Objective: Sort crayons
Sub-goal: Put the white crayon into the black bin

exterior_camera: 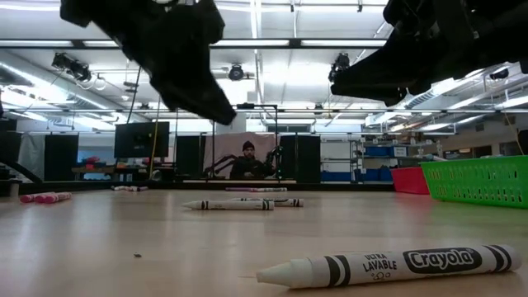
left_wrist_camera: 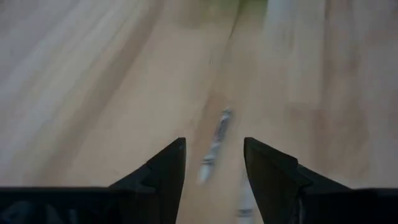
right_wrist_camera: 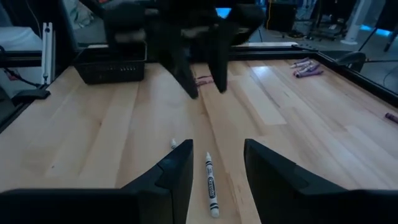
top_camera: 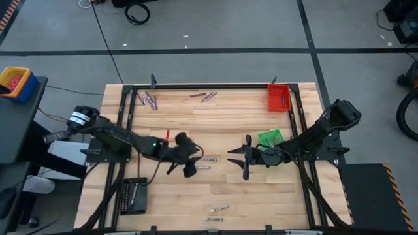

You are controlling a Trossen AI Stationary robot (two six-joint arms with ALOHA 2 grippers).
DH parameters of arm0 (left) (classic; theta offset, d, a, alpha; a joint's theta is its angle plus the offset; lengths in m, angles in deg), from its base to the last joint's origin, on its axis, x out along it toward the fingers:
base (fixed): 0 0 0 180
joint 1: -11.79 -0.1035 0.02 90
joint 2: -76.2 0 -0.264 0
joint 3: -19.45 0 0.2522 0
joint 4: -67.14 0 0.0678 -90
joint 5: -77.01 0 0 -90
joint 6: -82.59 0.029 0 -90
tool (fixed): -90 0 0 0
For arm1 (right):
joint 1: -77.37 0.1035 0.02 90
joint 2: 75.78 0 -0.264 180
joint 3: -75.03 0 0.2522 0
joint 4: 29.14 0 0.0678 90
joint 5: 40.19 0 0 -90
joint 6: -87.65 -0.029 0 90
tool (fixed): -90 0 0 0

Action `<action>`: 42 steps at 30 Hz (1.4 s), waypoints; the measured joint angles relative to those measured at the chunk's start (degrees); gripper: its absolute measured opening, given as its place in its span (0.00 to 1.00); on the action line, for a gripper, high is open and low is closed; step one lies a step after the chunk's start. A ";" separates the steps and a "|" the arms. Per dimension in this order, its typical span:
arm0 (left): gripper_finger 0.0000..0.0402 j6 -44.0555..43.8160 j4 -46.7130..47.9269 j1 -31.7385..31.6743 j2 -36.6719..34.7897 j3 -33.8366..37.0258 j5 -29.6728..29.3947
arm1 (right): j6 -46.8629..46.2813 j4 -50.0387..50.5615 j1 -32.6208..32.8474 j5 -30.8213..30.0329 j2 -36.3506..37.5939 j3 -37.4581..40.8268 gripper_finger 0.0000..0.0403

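Note:
Two pale grey crayons (top_camera: 208, 162) lie flat on the wooden table between my two grippers; they also show in the low view (exterior_camera: 231, 205). My left gripper (top_camera: 189, 156) hovers open above them, and one grey crayon (left_wrist_camera: 214, 146) lies ahead of its fingers. My right gripper (top_camera: 238, 158) is open and faces the left one; a white crayon (right_wrist_camera: 211, 183) lies on the table between its fingers, untouched. Purplish crayons (top_camera: 148, 100) and more (top_camera: 206, 96) lie at the far edge. Two more crayons (top_camera: 217, 213) lie near the front edge, one close to the low camera (exterior_camera: 388, 266).
A red tray (top_camera: 278, 98) stands at the far right, a green tray (top_camera: 271, 138) beside my right arm, a black tray (top_camera: 134, 194) at the near left. A small red part sits on my left arm. A person (exterior_camera: 247, 161) sits beyond the table.

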State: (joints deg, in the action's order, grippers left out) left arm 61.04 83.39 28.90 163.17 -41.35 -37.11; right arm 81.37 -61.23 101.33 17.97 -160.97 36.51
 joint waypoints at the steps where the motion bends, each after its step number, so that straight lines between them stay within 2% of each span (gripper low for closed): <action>1: 0.44 3.12 -1.69 -0.28 1.23 0.03 0.76 | 0.04 0.03 -0.07 0.01 0.00 0.00 0.36; 5: 0.44 8.73 -9.38 -0.45 6.87 0.01 3.73 | -0.11 1.00 -0.10 0.01 0.02 0.00 0.36; 13: 0.44 5.86 -13.69 -0.21 16.41 -0.03 4.51 | -1.51 2.21 0.18 0.40 0.02 0.02 0.36; 17: 0.44 5.87 -19.04 0.65 19.73 -0.05 4.42 | -1.56 2.21 0.18 0.40 0.02 0.02 0.36; 26: 0.42 2.86 -19.34 2.13 20.77 -0.06 4.31 | -1.68 2.16 0.18 0.41 0.02 0.02 0.36; 32: 0.32 -2.73 -14.47 3.51 20.50 -0.36 2.91 | -1.67 2.19 0.18 0.42 0.02 0.02 0.36; 37: 0.22 -3.50 -13.79 4.53 20.55 -0.30 0.17 | -1.69 2.19 0.22 0.44 0.02 0.02 0.36; 42: 0.19 -3.49 -13.72 4.71 20.60 -0.23 -1.11 | -1.69 2.18 0.23 0.51 0.02 0.02 0.36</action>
State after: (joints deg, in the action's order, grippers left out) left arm 57.55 69.67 33.61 183.77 -41.58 -38.22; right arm 79.68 -59.05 101.56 18.47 -160.95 36.53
